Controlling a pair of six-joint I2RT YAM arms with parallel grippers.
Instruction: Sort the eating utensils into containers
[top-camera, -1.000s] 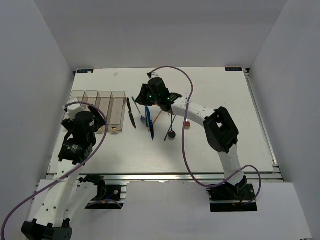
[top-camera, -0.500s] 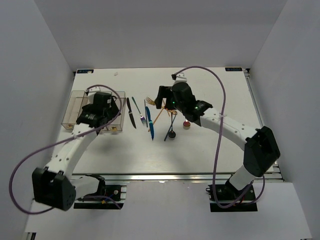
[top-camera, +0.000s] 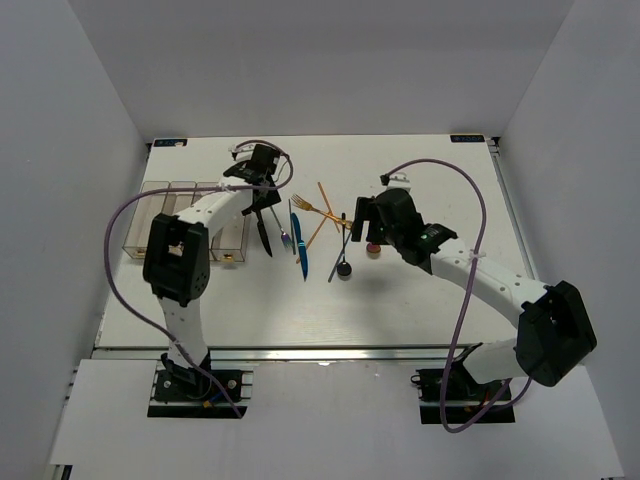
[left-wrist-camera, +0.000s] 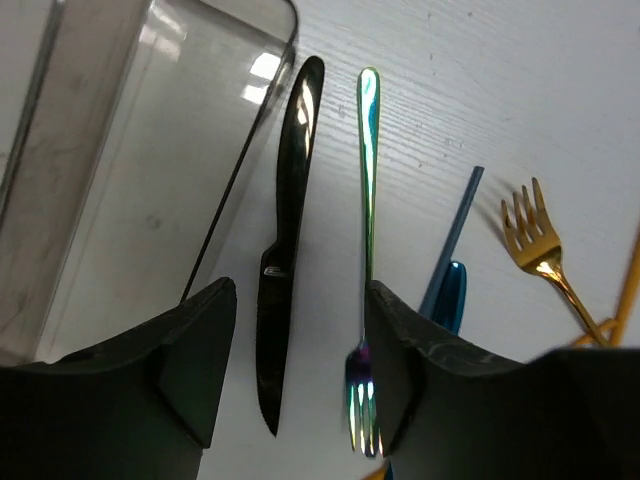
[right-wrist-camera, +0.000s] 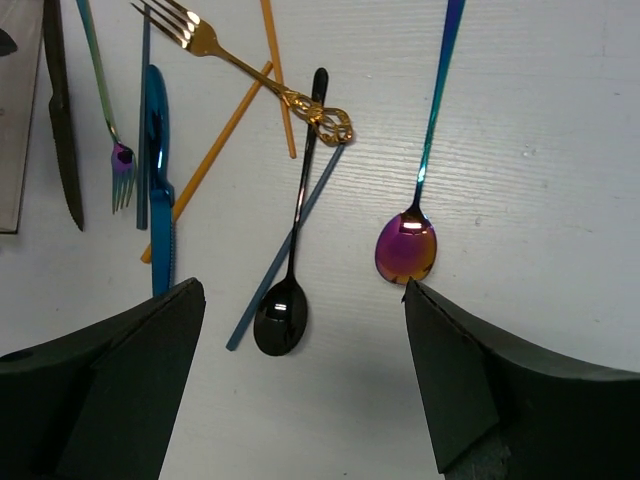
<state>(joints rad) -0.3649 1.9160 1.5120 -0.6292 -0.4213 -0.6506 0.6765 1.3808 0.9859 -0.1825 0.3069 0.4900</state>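
The eating utensils lie loose in the middle of the table: a black knife (left-wrist-camera: 285, 250), a teal fork (left-wrist-camera: 367, 230), a blue knife (right-wrist-camera: 158, 180), a gold fork (right-wrist-camera: 240, 65), orange sticks (right-wrist-camera: 215, 150), a blue stick (right-wrist-camera: 250, 315), a black spoon (right-wrist-camera: 290, 250) and a purple-bowled spoon (right-wrist-camera: 408, 245). The clear containers (top-camera: 195, 215) stand in a row at the left. My left gripper (left-wrist-camera: 300, 340) hangs open with the black knife's blade between its fingers and the fork's tines against the right one. My right gripper (right-wrist-camera: 302, 295) is open above the two spoon bowls, holding nothing.
The nearest container's wall (left-wrist-camera: 230, 190) runs close along the black knife's left side. The white table (top-camera: 430, 180) is bounded by grey walls at the back and sides. Purple cables loop over both arms.
My left arm swung from the containers out over the black knife and teal fork. My right arm drew back to the right, away from the gold fork, and its jaws opened.
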